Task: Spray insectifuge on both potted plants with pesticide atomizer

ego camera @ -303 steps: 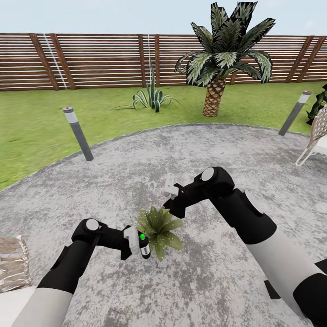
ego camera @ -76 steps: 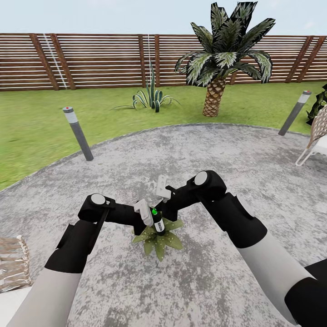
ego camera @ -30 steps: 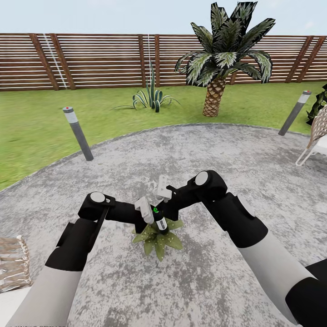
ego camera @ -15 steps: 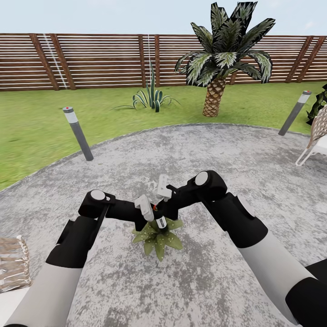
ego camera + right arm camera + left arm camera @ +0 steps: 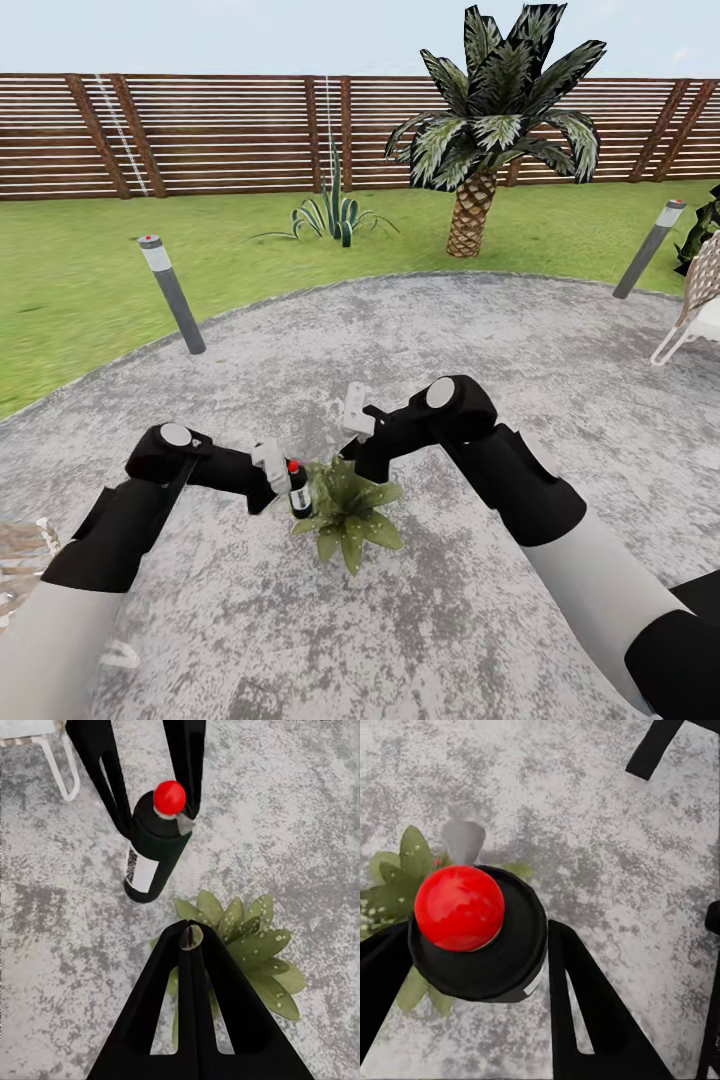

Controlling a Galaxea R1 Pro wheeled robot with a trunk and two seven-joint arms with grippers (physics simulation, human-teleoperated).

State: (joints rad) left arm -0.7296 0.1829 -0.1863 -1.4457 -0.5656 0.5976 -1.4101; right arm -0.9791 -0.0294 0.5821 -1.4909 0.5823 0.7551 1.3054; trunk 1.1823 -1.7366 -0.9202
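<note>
Two grippers over grey paving (image 5: 480, 300). Left gripper (image 5: 280, 478): fingers clamped on either side of the pesticide atomizer (image 5: 298, 488), bottle upright, red button on top, white label visible from the right wrist. Atomizer sits just beside the potted plant (image 5: 347, 508), at its left edge. Right gripper (image 5: 354, 413): fingers pressed together, holding nothing, poised above the plant's far side.

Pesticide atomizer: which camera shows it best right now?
The right wrist view: the pesticide atomizer shows whole there, red button, white label and dark body, clamped in the left end effector. The left wrist view shows its top from above; the head view shows it small beside the potted plant.
</note>
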